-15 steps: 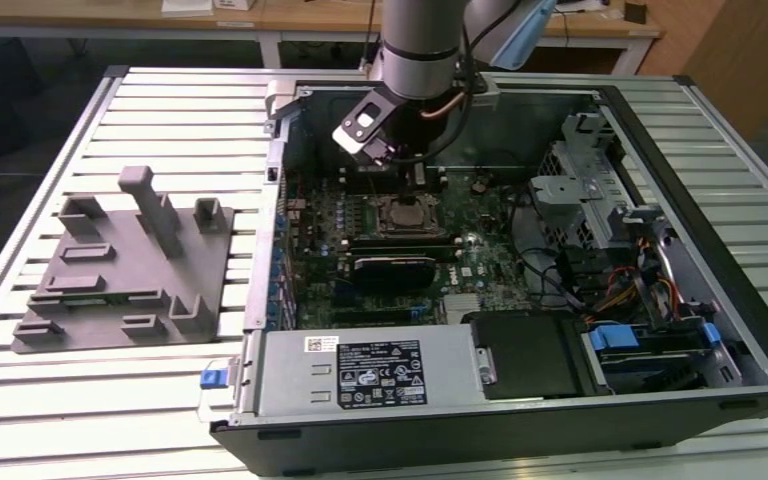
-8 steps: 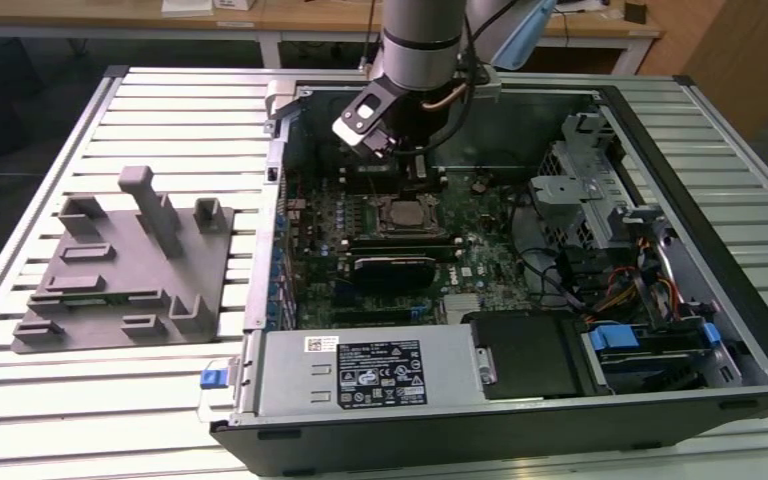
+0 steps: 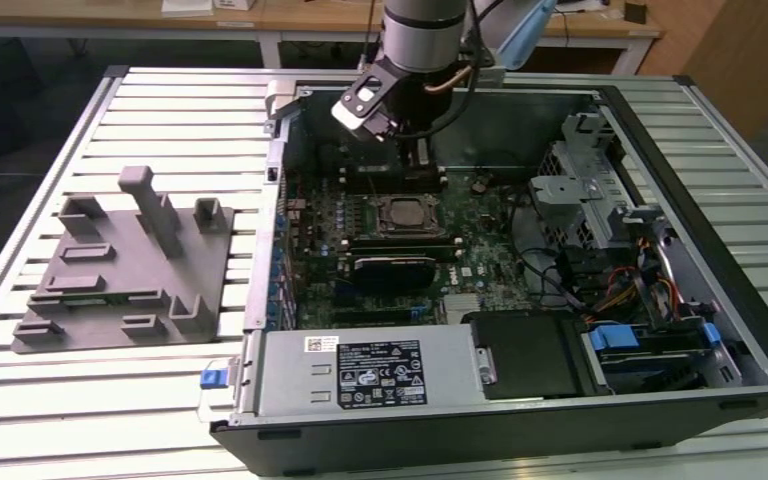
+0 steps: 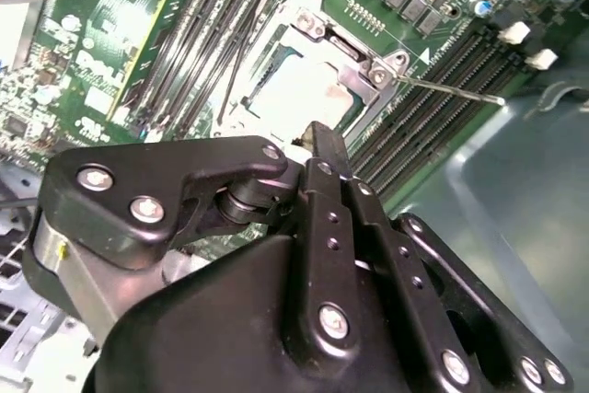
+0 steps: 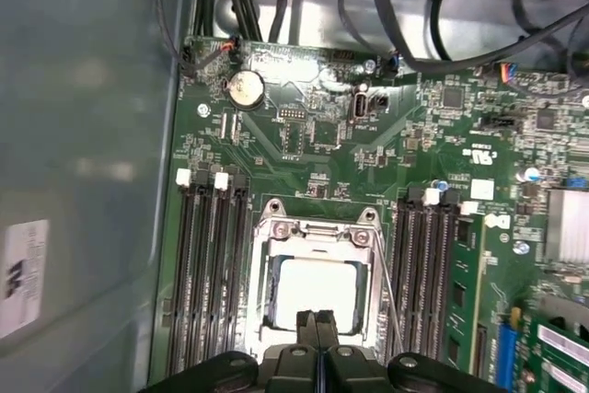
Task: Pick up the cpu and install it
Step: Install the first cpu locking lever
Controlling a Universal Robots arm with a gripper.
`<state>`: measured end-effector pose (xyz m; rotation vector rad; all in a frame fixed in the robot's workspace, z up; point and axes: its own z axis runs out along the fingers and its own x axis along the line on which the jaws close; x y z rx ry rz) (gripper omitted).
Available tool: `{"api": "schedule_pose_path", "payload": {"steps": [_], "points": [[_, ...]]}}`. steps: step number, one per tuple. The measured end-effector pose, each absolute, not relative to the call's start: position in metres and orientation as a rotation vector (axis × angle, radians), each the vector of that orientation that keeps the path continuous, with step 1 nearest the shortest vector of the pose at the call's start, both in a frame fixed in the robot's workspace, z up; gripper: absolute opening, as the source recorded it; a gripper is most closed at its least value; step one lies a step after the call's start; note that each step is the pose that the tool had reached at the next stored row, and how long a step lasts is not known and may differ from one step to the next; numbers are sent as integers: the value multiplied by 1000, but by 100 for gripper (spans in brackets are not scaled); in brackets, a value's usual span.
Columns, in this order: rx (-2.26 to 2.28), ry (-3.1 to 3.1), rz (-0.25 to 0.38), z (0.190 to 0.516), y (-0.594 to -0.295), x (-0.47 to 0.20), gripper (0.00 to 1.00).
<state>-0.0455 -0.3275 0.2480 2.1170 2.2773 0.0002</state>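
You've got the big open black desktop computer case lying on its side on the slatted metal table, so the green motherboard faces straight up and the arm can come down on it from above. Off to the exterior view's left sits the grey plastic tray with upright posts, well apart from the case.

Your arm's black gripper hangs inside the case, over the far part of the board, just past the socket. In both wrist views the fingers are pressed together with nothing between them, so it's clenched on nothing.

The cpu, that small flat square chip with the silvery-grey top, is already lying in the metal-framed square socket, sitting flat and square to the frame from what I can see. The closed fingertips sit right at its near edge; I can't tell if they touch it. The thin metal lever sticks out to the side, which looks unlatched to me.
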Motion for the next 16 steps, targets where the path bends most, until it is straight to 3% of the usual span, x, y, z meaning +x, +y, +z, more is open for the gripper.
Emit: {"api": "schedule_pose_path", "payload": {"steps": [16], "points": [[1922, 2441, 1, 263, -327, -46, 11]]}}
